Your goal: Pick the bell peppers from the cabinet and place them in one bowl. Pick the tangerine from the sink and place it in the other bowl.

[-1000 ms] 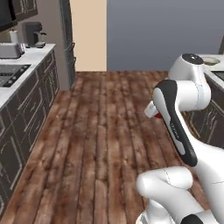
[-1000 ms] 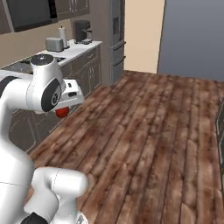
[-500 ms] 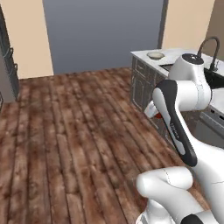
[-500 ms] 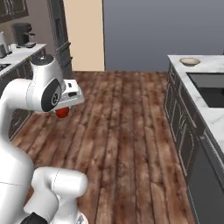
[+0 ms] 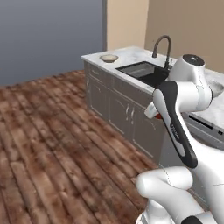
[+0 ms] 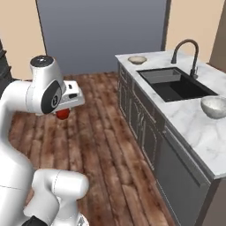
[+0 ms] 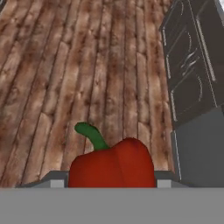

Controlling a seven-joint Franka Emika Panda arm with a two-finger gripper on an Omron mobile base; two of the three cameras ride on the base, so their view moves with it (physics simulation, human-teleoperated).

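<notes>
My gripper (image 6: pixel 66 108) is shut on a red bell pepper (image 6: pixel 62 114) and holds it over the wood floor. In the hand view the bell pepper (image 7: pixel 113 164), with its green stem up, sits between the fingertips of the gripper (image 7: pixel 111 181). From the left base the gripper (image 5: pixel 152 112) pokes out beside the forearm. The black sink (image 6: pixel 176 84) lies in the marble counter (image 6: pixel 194 132). The white-grey speckled bowl (image 6: pixel 214 107) stands near the sink; the tan bowl (image 6: pixel 137 60) stands at the counter's far end. The tangerine is out of view.
A black gooseneck tap (image 6: pixel 185 48) rises behind the sink. Grey base cabinets (image 5: pixel 118 107) run under the counter, to the right of the held pepper. The wooden floor (image 5: pixel 48 140) is open to the left, with a grey wall panel (image 6: pixel 101 31) behind.
The whole picture has swung: the base has turned from the far kitchen counter and floor towards the sink counter. The pepper stays gripped in the same pose against the arm.
</notes>
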